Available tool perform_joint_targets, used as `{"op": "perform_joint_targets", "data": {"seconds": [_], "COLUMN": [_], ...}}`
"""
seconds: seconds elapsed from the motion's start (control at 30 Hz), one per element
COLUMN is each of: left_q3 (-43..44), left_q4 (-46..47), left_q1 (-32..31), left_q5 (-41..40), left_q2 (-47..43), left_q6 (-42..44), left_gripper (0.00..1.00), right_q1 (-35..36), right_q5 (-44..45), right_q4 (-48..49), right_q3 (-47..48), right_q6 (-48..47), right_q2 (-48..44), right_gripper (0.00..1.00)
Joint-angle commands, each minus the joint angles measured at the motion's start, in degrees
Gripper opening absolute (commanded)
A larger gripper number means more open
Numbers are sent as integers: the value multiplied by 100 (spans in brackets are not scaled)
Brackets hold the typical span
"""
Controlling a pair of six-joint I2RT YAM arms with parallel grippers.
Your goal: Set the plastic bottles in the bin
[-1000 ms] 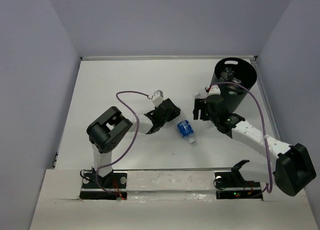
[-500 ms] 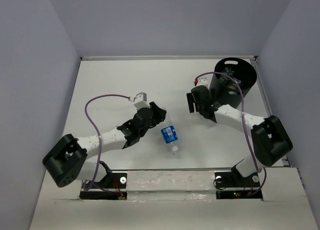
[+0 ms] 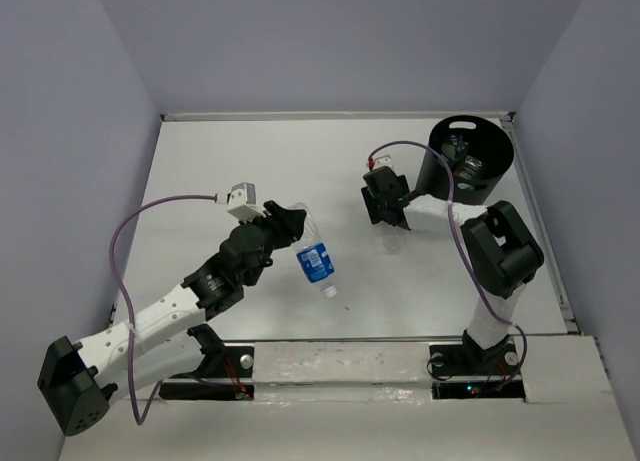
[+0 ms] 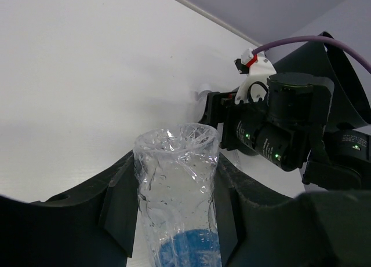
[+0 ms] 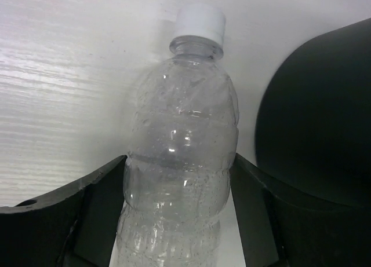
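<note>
Two clamped: holds blue-labelled bottle (image 3: pixel 314 260) in left pincer (image 3: pixel 287 227), clear bottle (image 5: pixel 179 134) in right pincer (image 3: pixel 385 203), nearer the bin (image 3: pixel 440 181), just rightward.

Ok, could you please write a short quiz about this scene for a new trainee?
1. True or false: the left end effector grips the blue-label bottle.
2. Which colour is the cap of the clear bottle between the fingers of the right end effector? A red, B white, C green.
3. Fill in: the bin stands at the far ____ corner of the table.

Key: 1 true; 2 B; 3 right.
</note>
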Motion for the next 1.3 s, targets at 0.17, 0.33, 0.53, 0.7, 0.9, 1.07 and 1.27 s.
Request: {"op": "perform_joint_targets", "data": {"seconds": [0.17,0.33,0.53,0.7,0.9,1.07,1.27], "left_q3": [77,182,253,209,323,683,912], "left_q4": [-216,-137,-84,-119,-172,-189,-128], "left_q1": [-24,-24,-24,-24,-24,-24,-24], "left_q5": [-314,-199,-15,47,29,21,-111], "left_q2": [-243,-33,29,-67,-50,108,196], "left_q6": [333,306,271,254,332,491,570], "left_gripper": [26,26,26,26,25,25,25], "right_q1": [165,165,-834,-1795,-1900,-2067,-2384], "right_q5": [-705,-850,-74,-21,612,647,427], "right_q4": [309,986,2303,3691,5176,6039,6621], "right_q3": [518,736,1054,493,-507,-1177,-1696], "right_q6": [41,-283,-1040,-1056,-2226,-2367,-1884], "right_q2": [-1108,-2569,-2932,-2747,-2825,-2756,-2721], "right_gripper": [44,43,40,40,40,43,55]}}
